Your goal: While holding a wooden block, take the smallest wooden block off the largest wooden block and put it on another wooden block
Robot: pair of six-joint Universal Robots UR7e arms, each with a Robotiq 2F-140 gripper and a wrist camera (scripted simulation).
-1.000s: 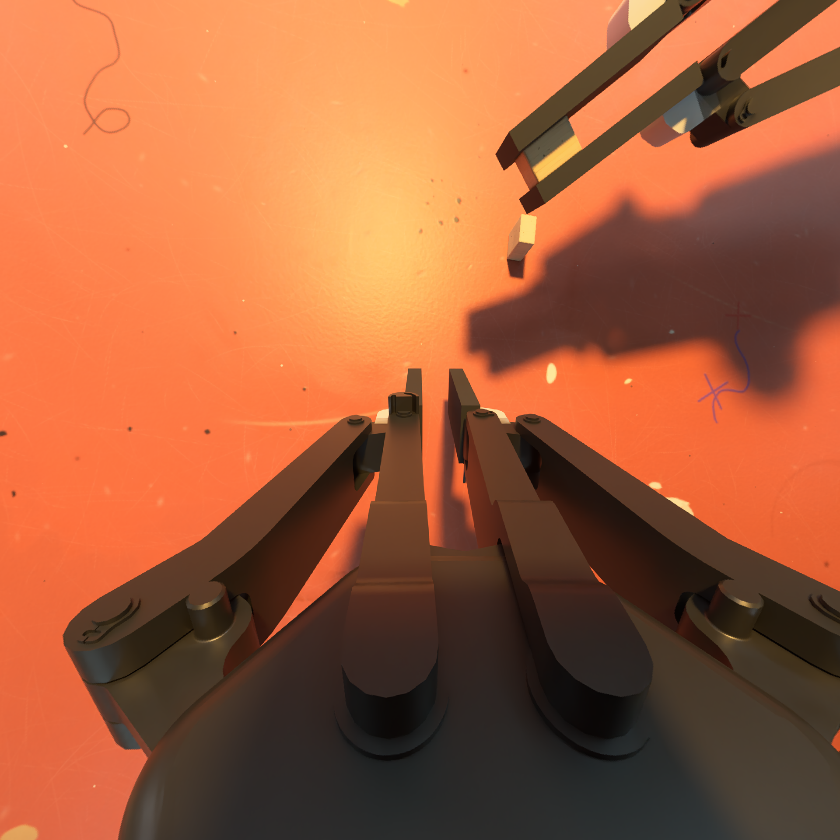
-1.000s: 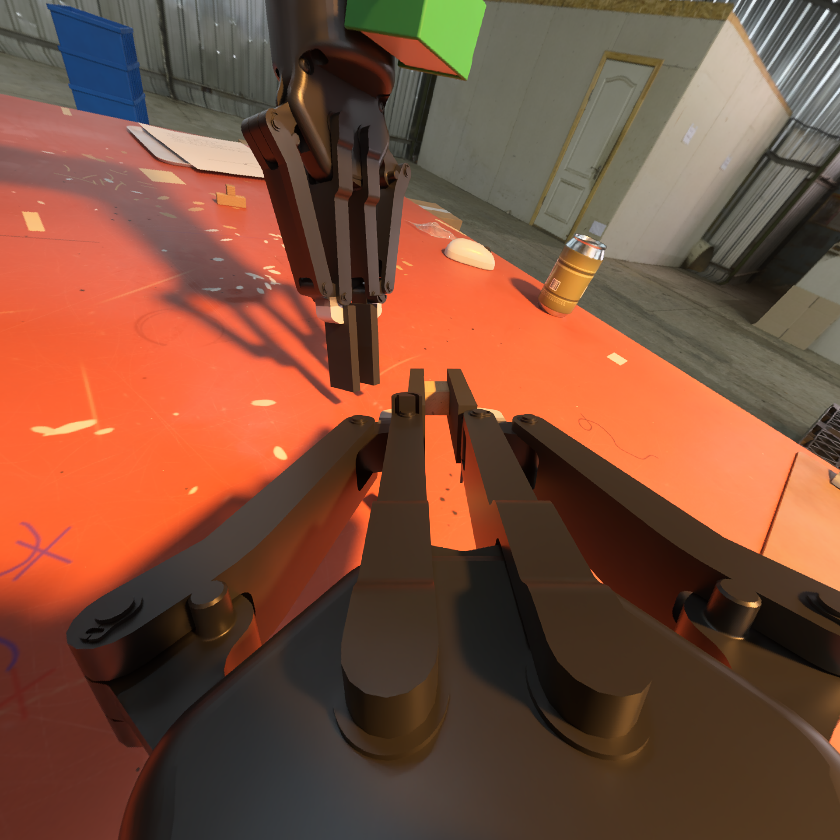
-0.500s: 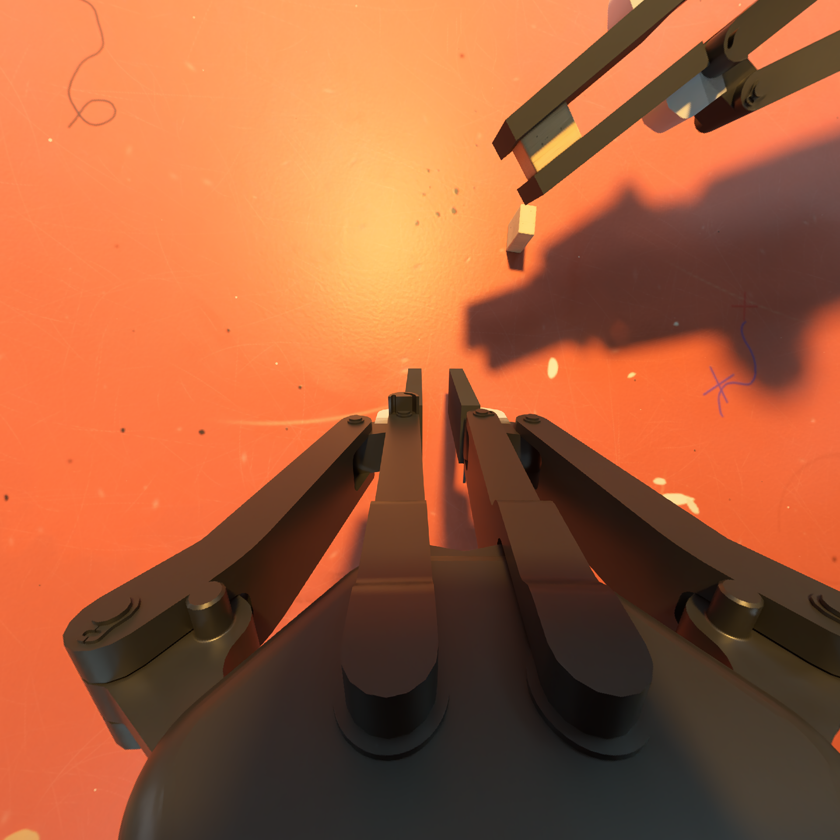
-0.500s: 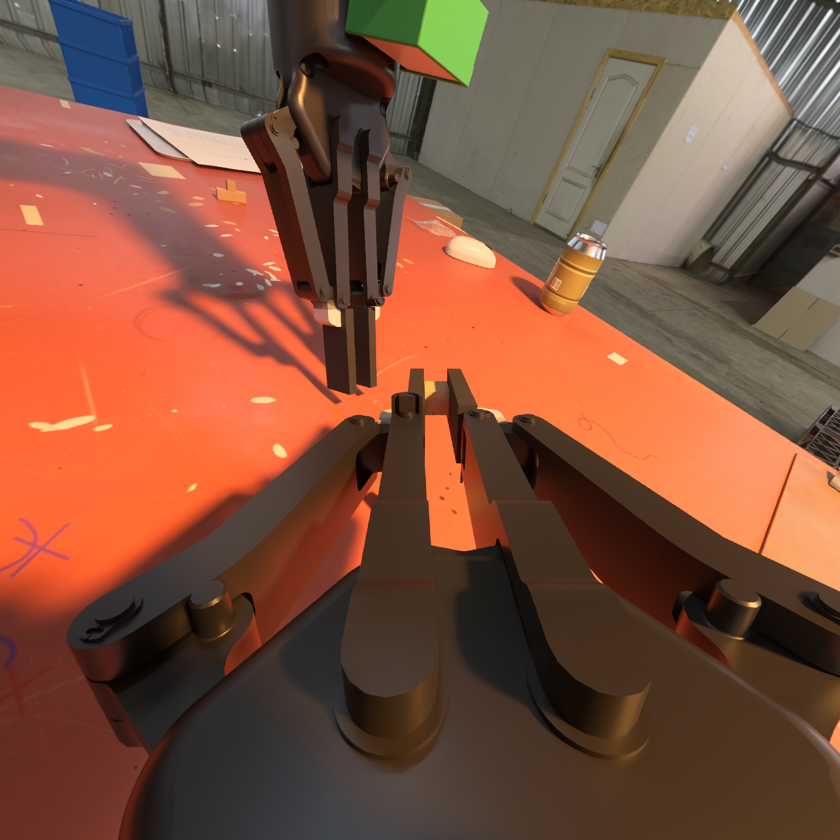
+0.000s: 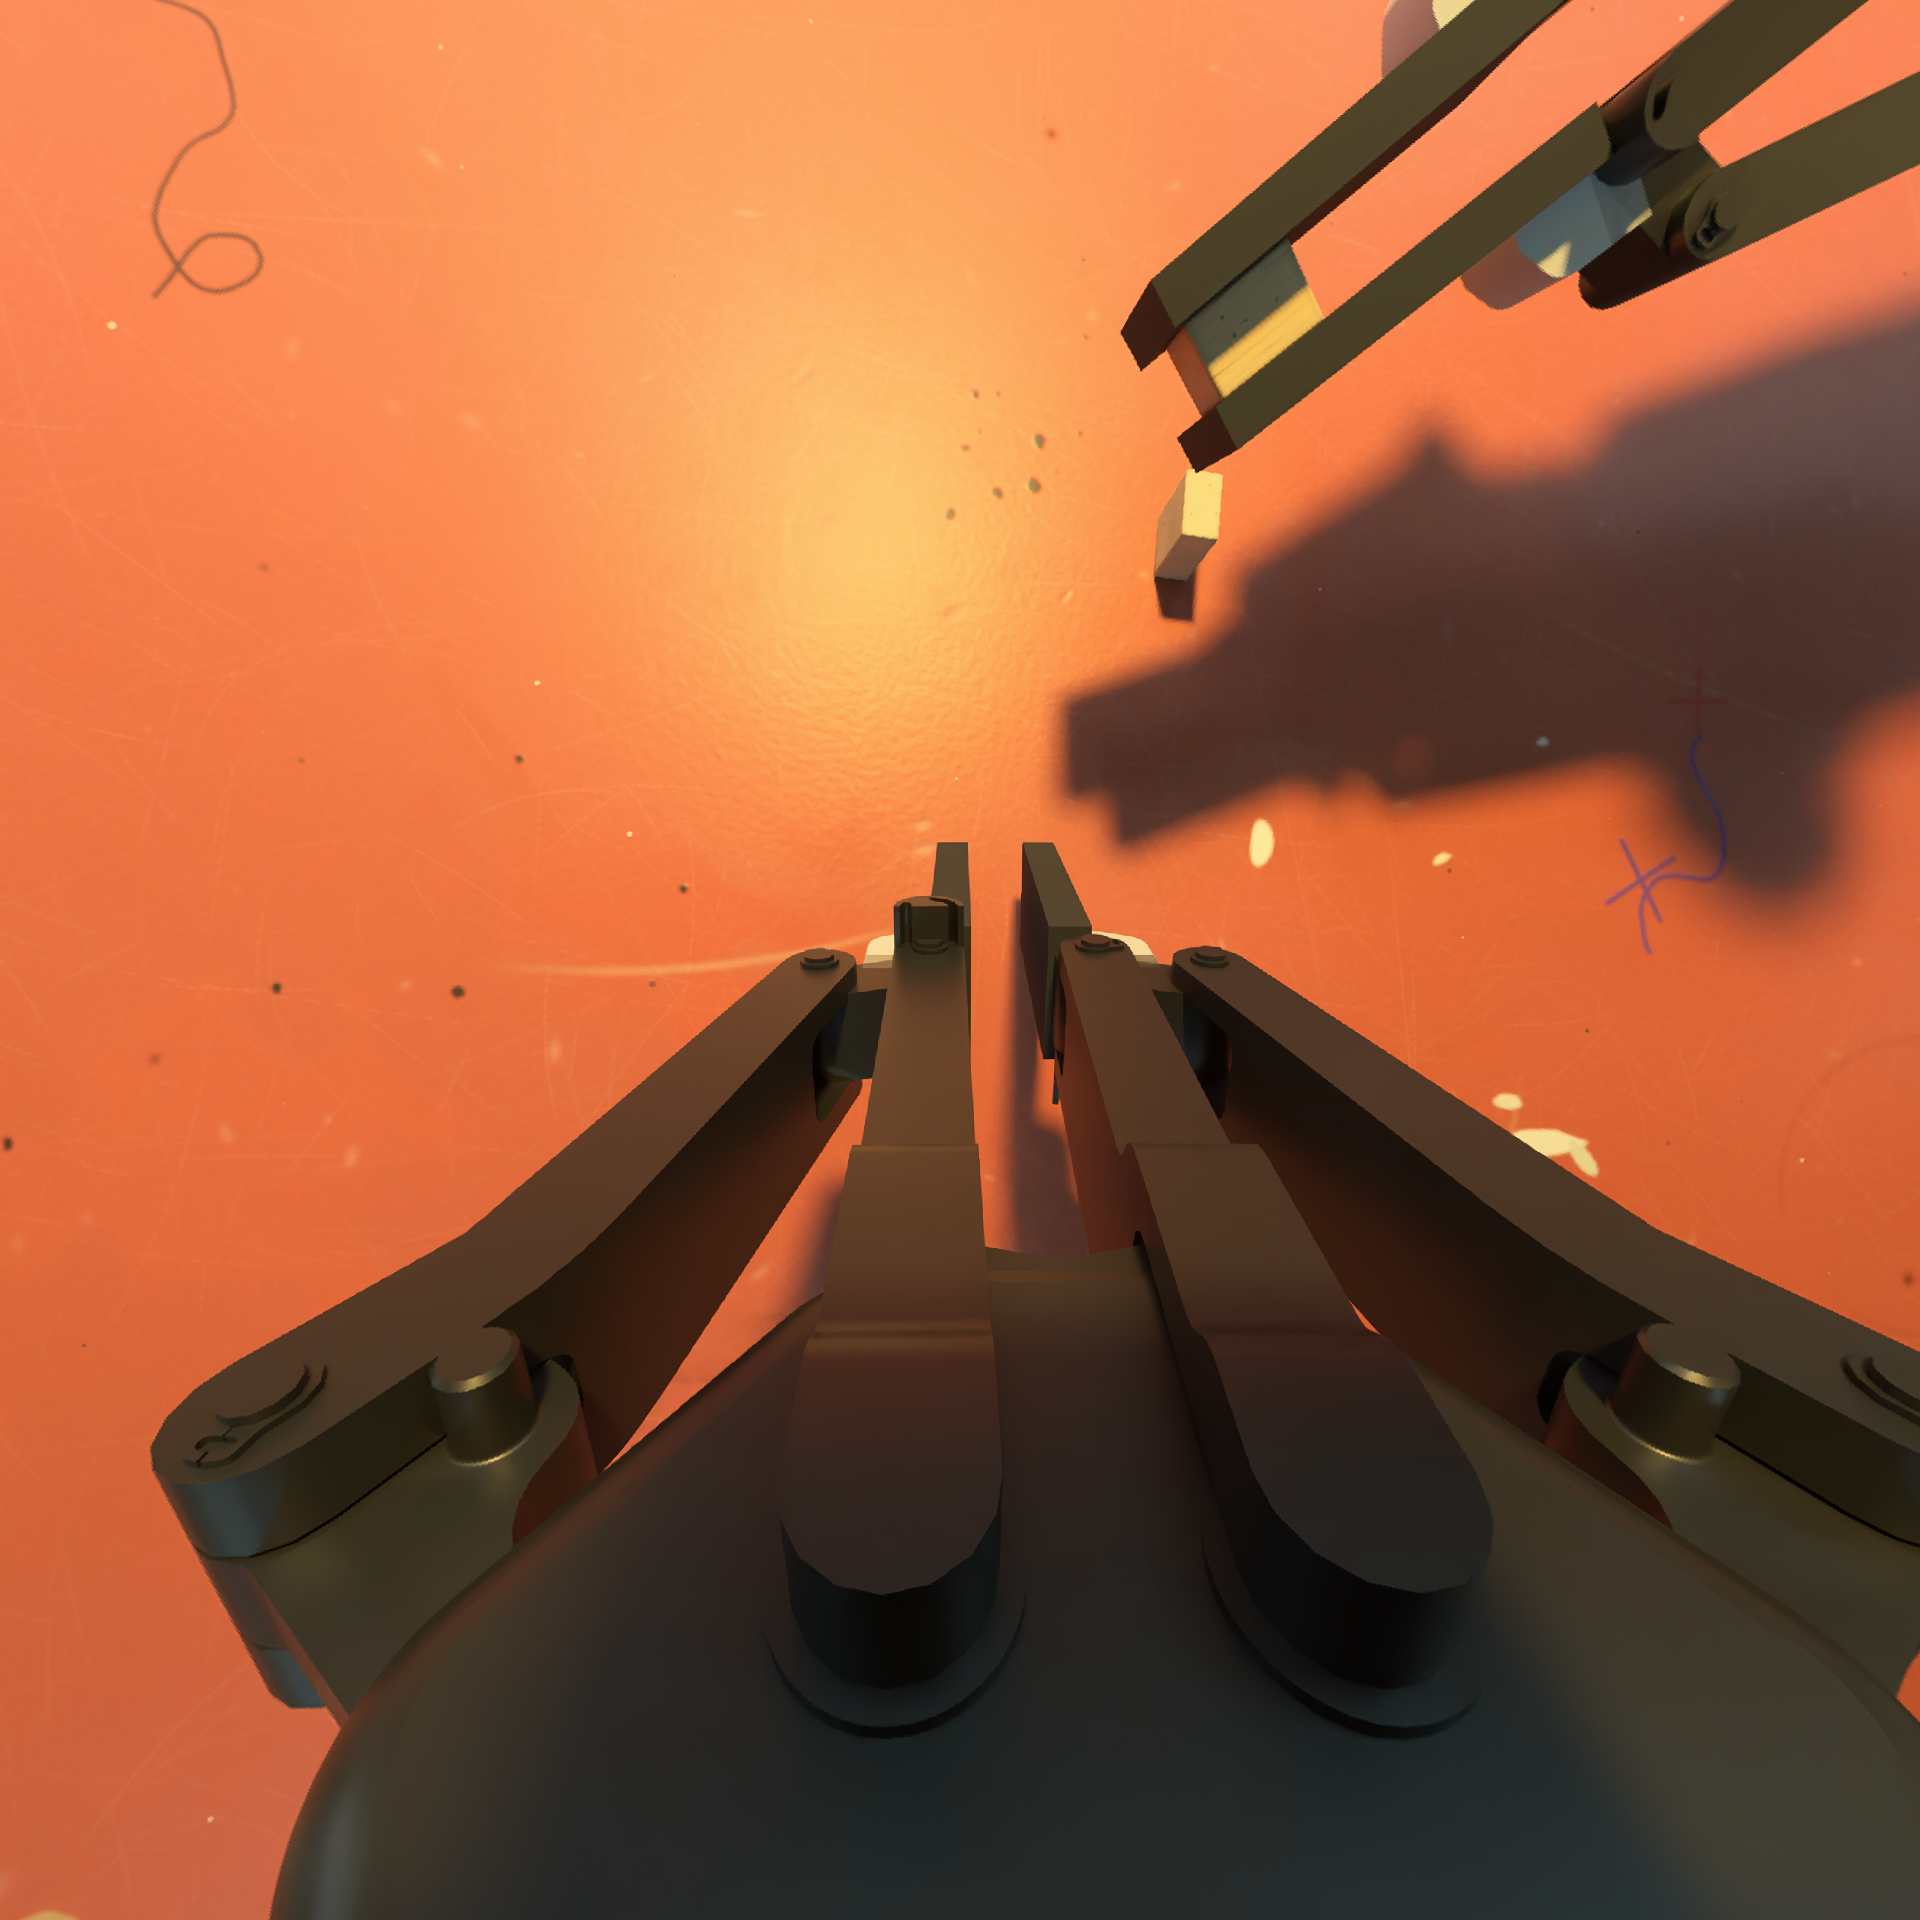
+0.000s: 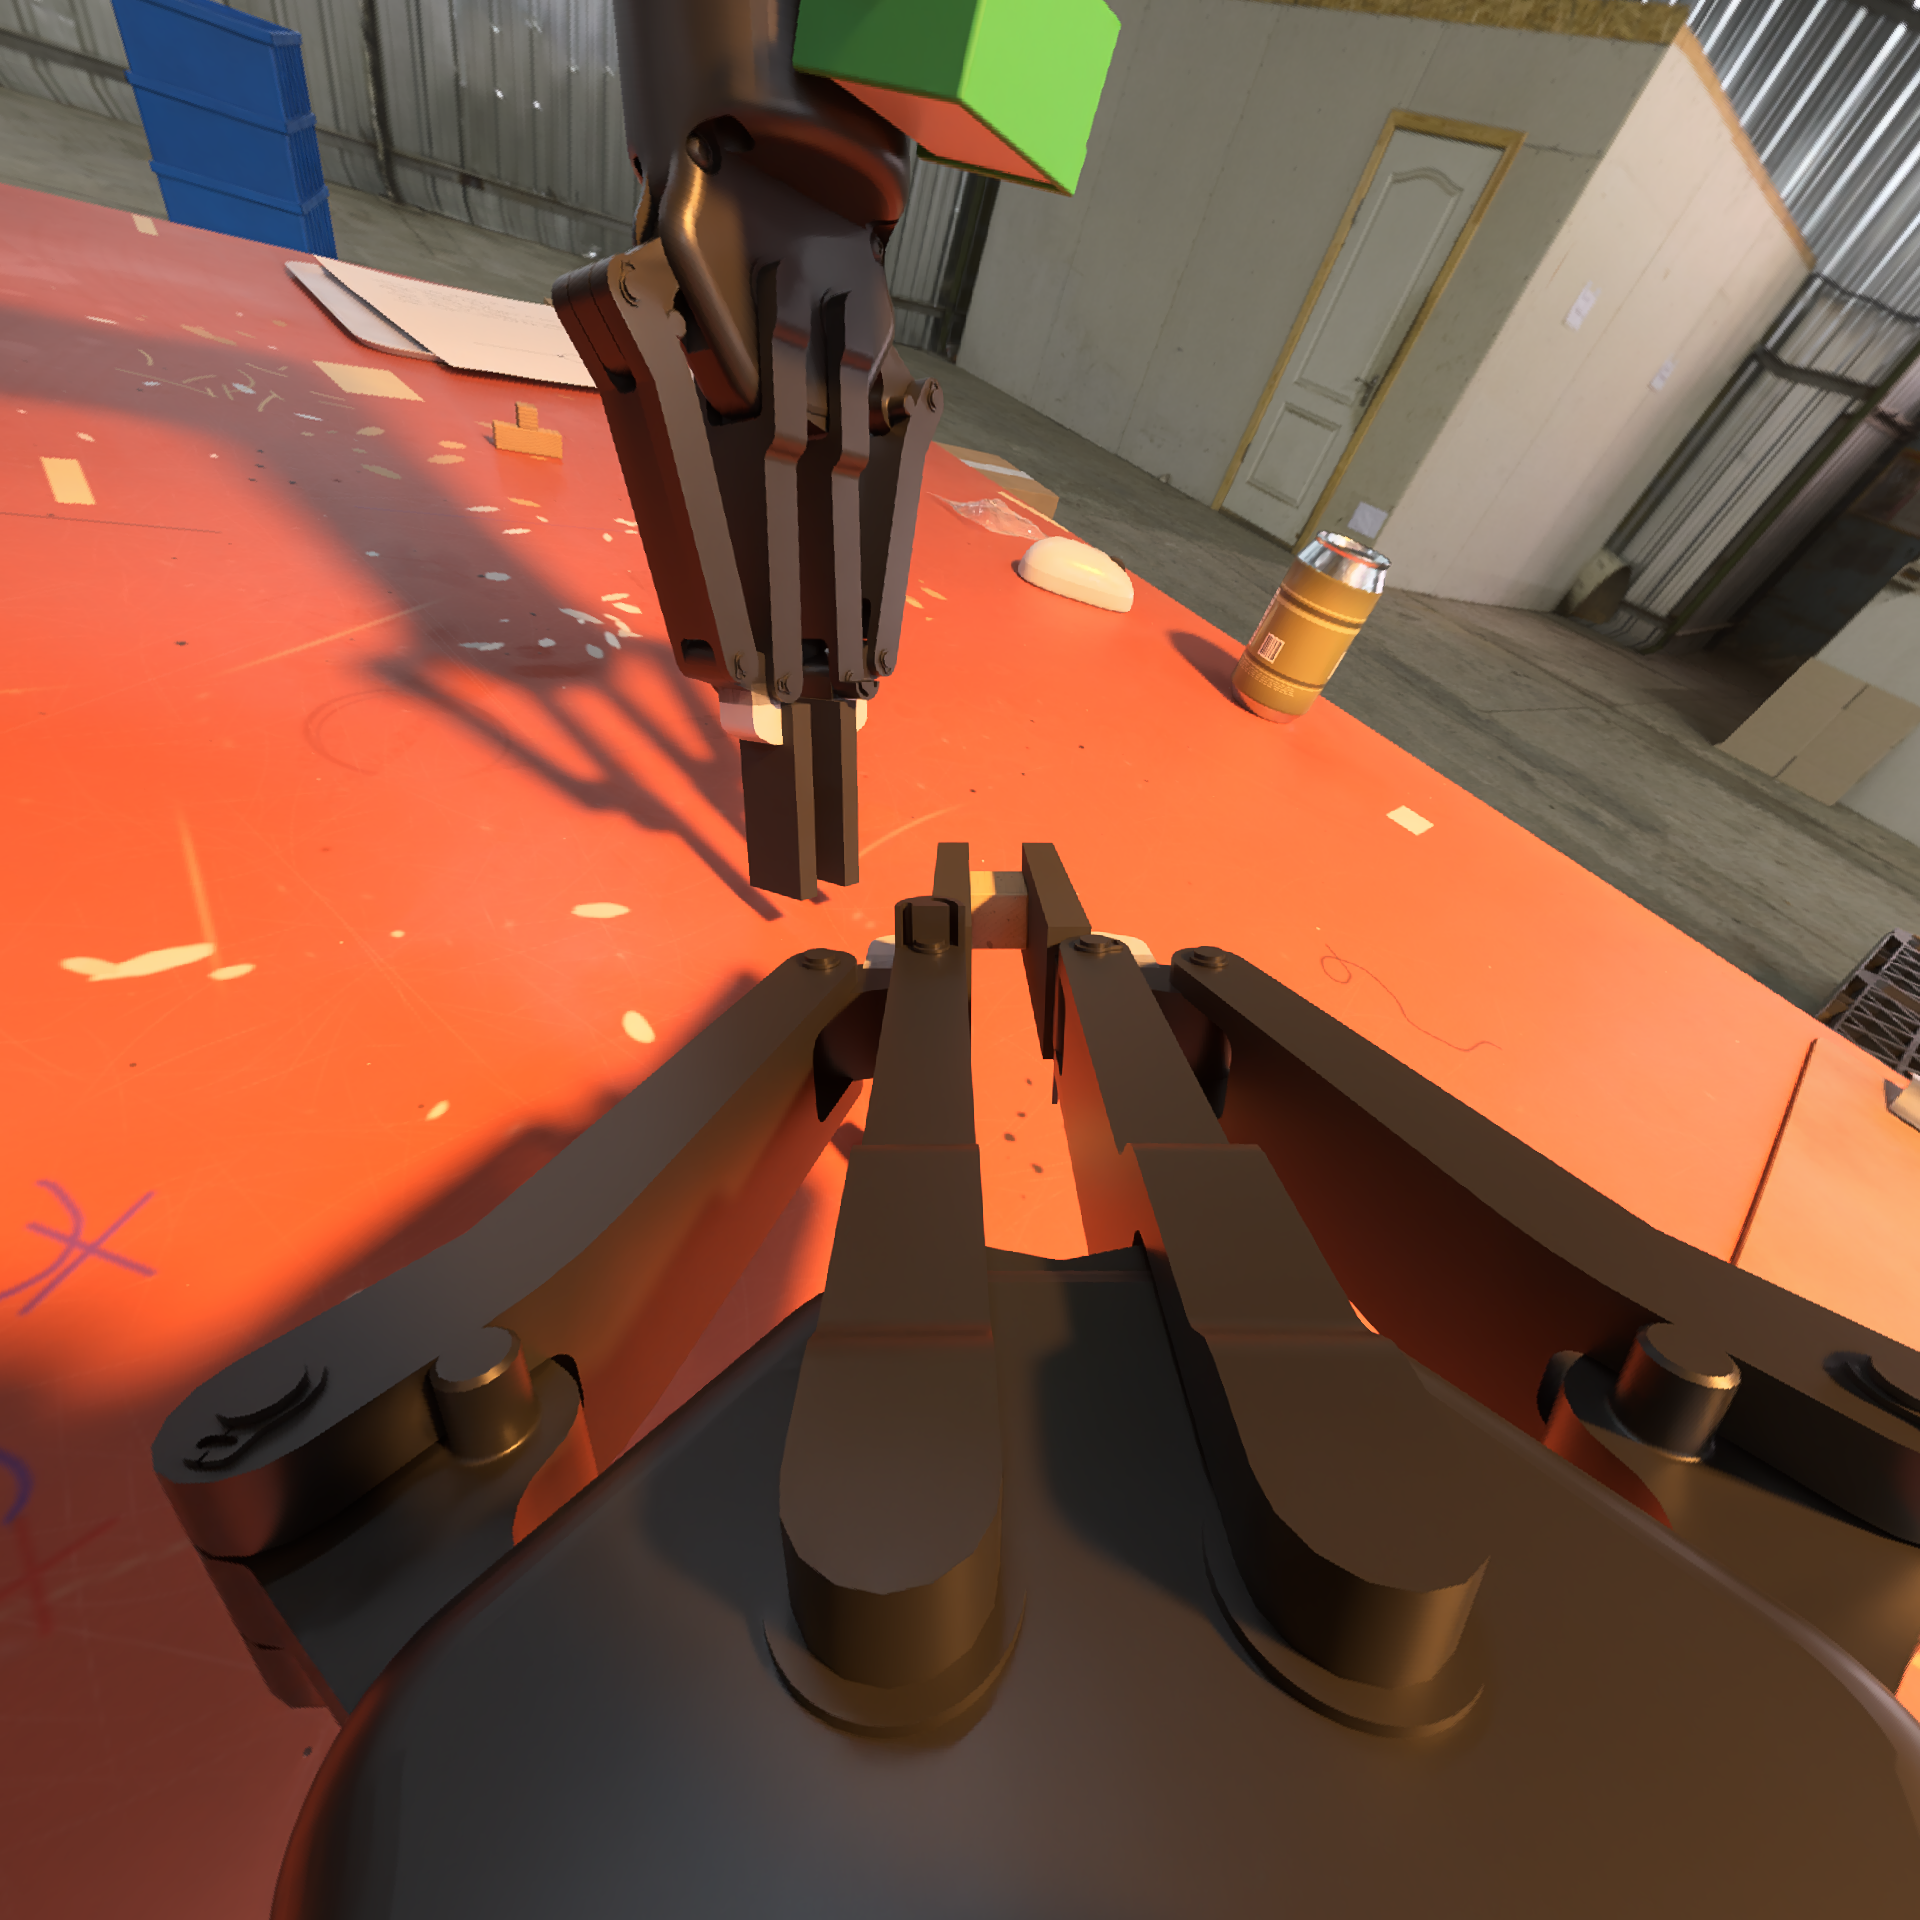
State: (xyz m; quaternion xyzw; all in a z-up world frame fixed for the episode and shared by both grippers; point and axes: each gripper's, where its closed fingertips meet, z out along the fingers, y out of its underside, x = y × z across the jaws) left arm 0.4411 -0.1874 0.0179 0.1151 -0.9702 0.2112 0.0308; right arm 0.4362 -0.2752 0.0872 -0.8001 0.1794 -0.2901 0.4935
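Note:
My right gripper [image 6: 995,878] is shut on a pale wooden block [image 6: 995,906]. It also shows at the top right of the left wrist view [image 5: 1195,400], with the block [image 5: 1252,317] between its fingers above the table. A smaller wooden block [image 5: 1188,525] lies on the orange table [image 5: 520,623] just past those fingertips. My left gripper [image 5: 994,868] points down at the table, jaws almost together, with nothing between them. It hangs left of my right gripper in the right wrist view [image 6: 802,842]. Far back, a tiny block [image 6: 527,416] sits on a wider flat block [image 6: 530,445].
A gold can [image 6: 1311,629] and a white rounded object [image 6: 1075,571] stand at the table's far right edge. Flat cardboard [image 6: 457,322] lies at the back, with blue crates [image 6: 223,135] behind it. A green cube [image 6: 956,73] is mounted on the left arm.
Almost nothing. The left wrist view has drifted slightly over the table, and the right gripper with its block sits a touch higher in that view. Neither grip has changed.

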